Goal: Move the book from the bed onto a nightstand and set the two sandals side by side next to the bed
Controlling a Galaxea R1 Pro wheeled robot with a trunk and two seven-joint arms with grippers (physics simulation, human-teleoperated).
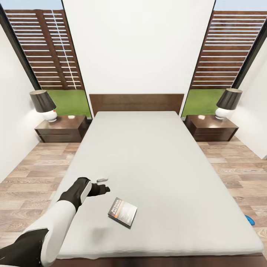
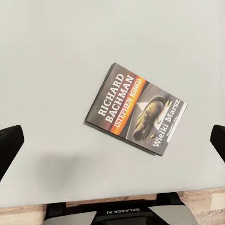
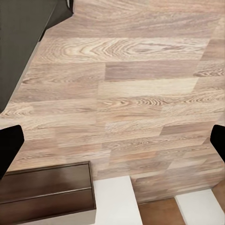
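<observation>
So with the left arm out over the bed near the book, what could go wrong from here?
The book lies flat on the soft mattress, so the open left gripper may press in or push the book along instead of getting under an edge. Each nightstand sits far off at the headboard and carries a lamp, so free room on top is limited. One blue sandal barely shows by the bed's right side, easy to overlook.

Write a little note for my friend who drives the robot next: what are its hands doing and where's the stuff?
Left gripper: open, empty, above the bed, beside the book.
Right gripper: open, empty, over wood floor.
Book lies flat near the bed's foot, not yet picked up.
Two nightstands flank the headboard.
A blue sandal shows on the floor at the bed's right.
Done: nothing. Left: book, both sandals.
</observation>
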